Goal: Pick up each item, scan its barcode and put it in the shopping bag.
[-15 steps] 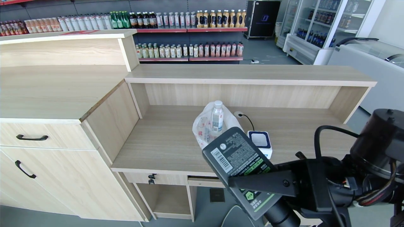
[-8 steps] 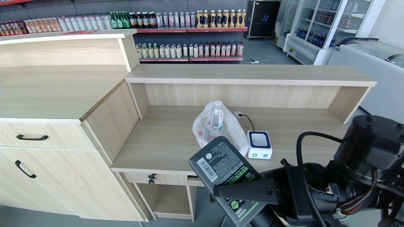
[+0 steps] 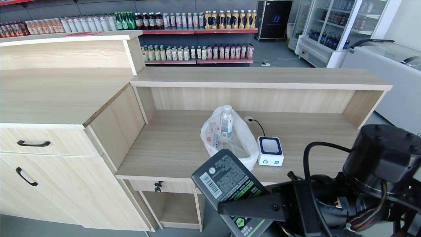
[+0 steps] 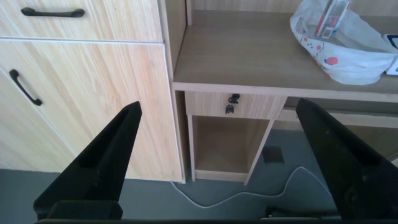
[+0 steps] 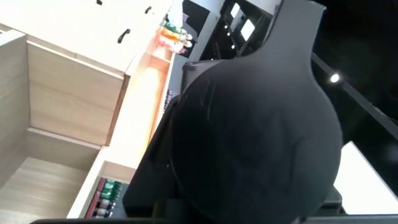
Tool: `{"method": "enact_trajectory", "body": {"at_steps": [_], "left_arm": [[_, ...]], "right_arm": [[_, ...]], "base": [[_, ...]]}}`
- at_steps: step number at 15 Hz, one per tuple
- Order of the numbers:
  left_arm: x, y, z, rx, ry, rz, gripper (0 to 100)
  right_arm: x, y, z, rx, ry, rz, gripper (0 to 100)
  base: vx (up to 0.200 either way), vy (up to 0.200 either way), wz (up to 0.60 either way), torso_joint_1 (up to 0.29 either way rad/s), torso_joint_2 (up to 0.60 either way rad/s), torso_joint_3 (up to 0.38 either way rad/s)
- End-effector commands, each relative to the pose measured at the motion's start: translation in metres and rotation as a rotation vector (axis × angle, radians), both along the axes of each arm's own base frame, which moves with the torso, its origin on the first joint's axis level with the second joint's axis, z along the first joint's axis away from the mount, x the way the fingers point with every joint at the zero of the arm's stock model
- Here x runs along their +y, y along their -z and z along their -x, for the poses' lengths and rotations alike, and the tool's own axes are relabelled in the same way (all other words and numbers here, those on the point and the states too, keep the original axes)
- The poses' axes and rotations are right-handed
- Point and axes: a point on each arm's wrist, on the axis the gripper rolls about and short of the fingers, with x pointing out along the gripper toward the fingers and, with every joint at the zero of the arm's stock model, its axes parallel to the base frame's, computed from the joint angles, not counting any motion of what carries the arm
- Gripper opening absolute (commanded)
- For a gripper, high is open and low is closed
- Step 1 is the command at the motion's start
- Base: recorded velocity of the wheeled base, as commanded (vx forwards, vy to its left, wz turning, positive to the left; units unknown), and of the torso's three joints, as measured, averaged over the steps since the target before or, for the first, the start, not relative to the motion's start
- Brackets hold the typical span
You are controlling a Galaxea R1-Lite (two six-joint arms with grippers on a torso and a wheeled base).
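One clear plastic bottle (image 3: 226,125) sat in your white plastic shopping bag (image 3: 247,146). At the bag's 6 o'clock, your right hand (image 3: 245,209) pinched a dark flat barcoded pouch (image 3: 227,177), not yet bagged; your left hand (image 4: 217,106) was spread.

dark pouch (image 3: 227,177): clamped in my right gripper (image 3: 232,210), tilted, barcode face up, before counter edge | shopping bag (image 3: 246,135): white, red-printed, open on counter | bottle (image 3: 226,123): clear, upright inside bag | scanner (image 3: 270,150): white, dark window, just beside bag

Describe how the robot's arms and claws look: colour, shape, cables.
The right arm is black, with a thick round joint housing bearing small screws, a looping black cable and a bundle of red and orange wires. The left claw has two flat, black, tapering fingers.
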Motion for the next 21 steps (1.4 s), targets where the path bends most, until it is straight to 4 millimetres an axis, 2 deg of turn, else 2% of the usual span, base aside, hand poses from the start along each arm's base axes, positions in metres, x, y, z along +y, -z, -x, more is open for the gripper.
{"method": "enact_trajectory", "body": {"at_steps": [1, 4, 5, 6, 7, 9, 10, 11, 12, 13, 14, 15, 18, 21], "left_arm": [[0.000, 0.000, 0.000, 0.001, 0.000, 0.000, 100], [0.000, 0.000, 0.000, 0.001, 0.000, 0.000, 100], [0.000, 0.000, 0.000, 0.001, 0.000, 0.000, 100], [0.000, 0.000, 0.000, 0.001, 0.000, 0.000, 100], [0.000, 0.000, 0.000, 0.001, 0.000, 0.000, 100], [0.000, 0.000, 0.000, 0.001, -0.002, 0.000, 100], [0.000, 0.000, 0.000, 0.001, -0.002, 0.000, 100], [0.000, 0.000, 0.000, 0.001, 0.000, 0.000, 100], [0.000, 0.000, 0.000, 0.001, 0.000, 0.000, 100], [0.000, 0.000, 0.000, 0.001, 0.000, 0.000, 100], [0.000, 0.000, 0.000, 0.001, -0.002, 0.000, 100], [0.000, 0.000, 0.000, 0.001, 0.000, 0.002, 100], [0.000, 0.000, 0.000, 0.001, 0.000, 0.000, 100], [0.000, 0.000, 0.000, 0.001, -0.002, 0.000, 100]], "right_arm": [[0.002, 0.002, -0.001, 0.005, -0.005, 0.006, 0], [0.002, 0.002, -0.001, 0.015, 0.000, 0.007, 0], [-0.001, -0.005, -0.005, 0.089, 0.058, -0.011, 0], [-0.011, -0.012, -0.013, 0.210, 0.218, -0.040, 0], [-0.030, -0.021, -0.022, 0.440, 0.490, -0.139, 0], [-0.063, -0.032, -0.031, 0.773, 0.843, -0.413, 0], [-0.079, -0.040, -0.033, 0.853, 0.924, -0.538, 0], [-0.089, -0.042, -0.035, 0.876, 0.957, -0.586, 0], [-0.131, -0.046, -0.034, 0.856, 1.088, -0.711, 0], [-0.144, -0.046, -0.032, 0.839, 1.133, -0.739, 0], [-0.173, -0.049, -0.024, 0.792, 1.203, -0.801, 0], [-0.185, -0.047, -0.023, 0.798, 1.209, -0.804, 0], [-0.192, -0.043, -0.025, 0.944, 1.160, -0.887, 0], [-0.196, -0.046, -0.038, 1.173, 1.220, -1.216, 0]], "base": [[0.000, 0.000, 0.00, 0.000, 0.00, 0.000], [0.000, 0.000, 0.00, 0.000, 0.00, 0.000], [0.000, 0.000, 0.00, 0.000, 0.00, 0.000], [0.000, 0.000, 0.00, 0.000, 0.00, 0.000], [0.000, 0.000, 0.00, 0.000, 0.00, 0.000], [0.000, 0.000, 0.00, 0.000, 0.00, 0.000], [0.000, 0.000, 0.00, 0.000, 0.00, 0.000], [0.000, 0.000, 0.00, 0.000, 0.00, 0.000], [0.000, 0.000, 0.00, 0.000, 0.00, 0.000], [0.000, 0.000, 0.00, 0.000, 0.00, 0.000], [0.000, 0.000, 0.00, 0.000, 0.00, 0.000], [0.000, 0.000, 0.00, 0.000, 0.00, 0.000], [0.000, 0.000, 0.40, 0.003, 0.00, 0.003], [0.000, 0.000, 0.60, 0.004, 0.00, -0.001]]}}
